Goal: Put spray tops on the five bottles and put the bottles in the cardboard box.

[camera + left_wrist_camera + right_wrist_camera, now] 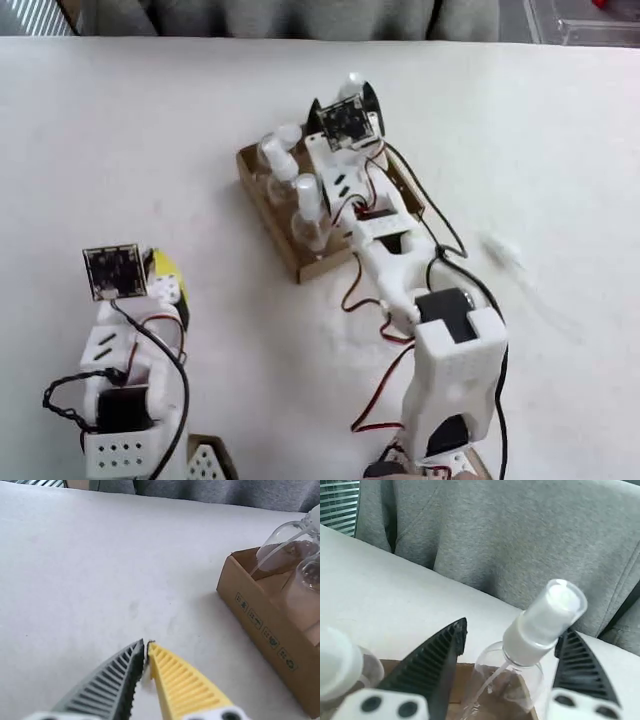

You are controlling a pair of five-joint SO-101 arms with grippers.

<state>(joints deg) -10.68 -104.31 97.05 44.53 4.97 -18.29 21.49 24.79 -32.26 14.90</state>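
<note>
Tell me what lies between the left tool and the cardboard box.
Nothing but bare table: in the left wrist view, the stretch from the left tool to the cardboard box holds no object.

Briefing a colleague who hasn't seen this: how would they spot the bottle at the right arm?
Find the cardboard box in the middle of the white table. At its far end the right gripper hangs open, and the bottle, clear with a white spray top, stands between its black fingers; the other bottles in the box have no gripper around them.
</note>
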